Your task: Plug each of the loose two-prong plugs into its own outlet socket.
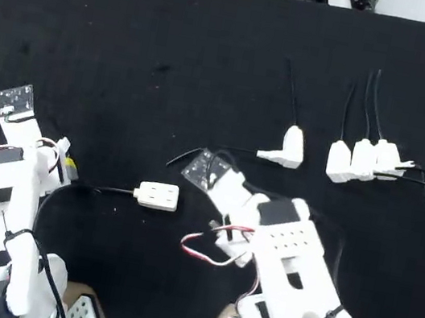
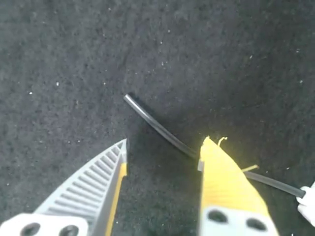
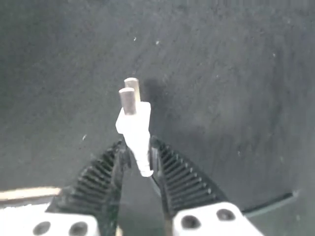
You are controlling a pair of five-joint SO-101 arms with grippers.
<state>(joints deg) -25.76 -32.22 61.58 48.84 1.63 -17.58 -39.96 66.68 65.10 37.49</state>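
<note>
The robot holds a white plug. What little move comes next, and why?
Probably carry the plug toward the outlet socket, prongs first. The right arm's jaws grip the plug, its prongs stick out free, and nothing is plugged into the socket.

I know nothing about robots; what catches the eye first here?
The right gripper pinches a white two-prong plug, prongs pointing outward. On the black table, a white outlet socket lies between the left arm and the right arm, with more white plugs clustered beyond the latter.
</note>
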